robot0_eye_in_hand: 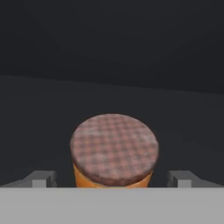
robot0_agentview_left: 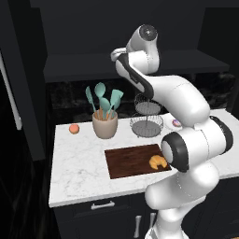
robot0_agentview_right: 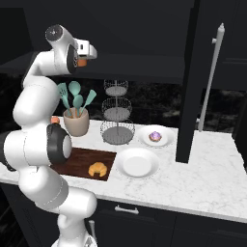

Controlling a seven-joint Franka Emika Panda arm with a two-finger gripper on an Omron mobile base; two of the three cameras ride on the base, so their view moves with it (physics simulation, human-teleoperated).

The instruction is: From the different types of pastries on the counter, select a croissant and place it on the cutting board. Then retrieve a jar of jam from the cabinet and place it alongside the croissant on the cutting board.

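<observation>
My white arm reaches up from the base to the wide dark shelf of the black matte wall cabinet (robot0_agentview_left: 93, 65). My two-finger pincer (robot0_eye_in_hand: 112, 179) is spread open, one small grey fingertip at each side of a small orange cylindrical jar of jam (robot0_eye_in_hand: 113, 151) with a checked reddish lid. The fingertips stand apart from the jar, not touching it, and the jar rests upright on the shelf, seen at six o'clock from the camera on my hand. From the right base camera, a sliver of the orange jar (robot0_agentview_right: 83, 61) shows just under my hand. Below, on the white marble counter (robot0_agentview_left: 74, 172), lies the flat dark brown wooden cutting board (robot0_agentview_left: 130, 161), and the small golden crescent croissant (robot0_agentview_left: 158, 162) sits on its right end. Behind the board, at about eleven o'clock from it, stands a beige utensil pot (robot0_agentview_left: 105, 123) holding teal spatulas, with a round peach-coloured fruit (robot0_agentview_left: 73, 129) to its left near the wall. At twelve o'clock from the board rises a tiered wire stand (robot0_agentview_right: 117, 116). To the right of the board is an empty white plate (robot0_agentview_right: 137, 162), and behind that a second white plate (robot0_agentview_right: 156, 136) carrying a small round pastry with purple topping (robot0_agentview_right: 155, 136). My own elbow hides part of the board from the left base camera.
</observation>
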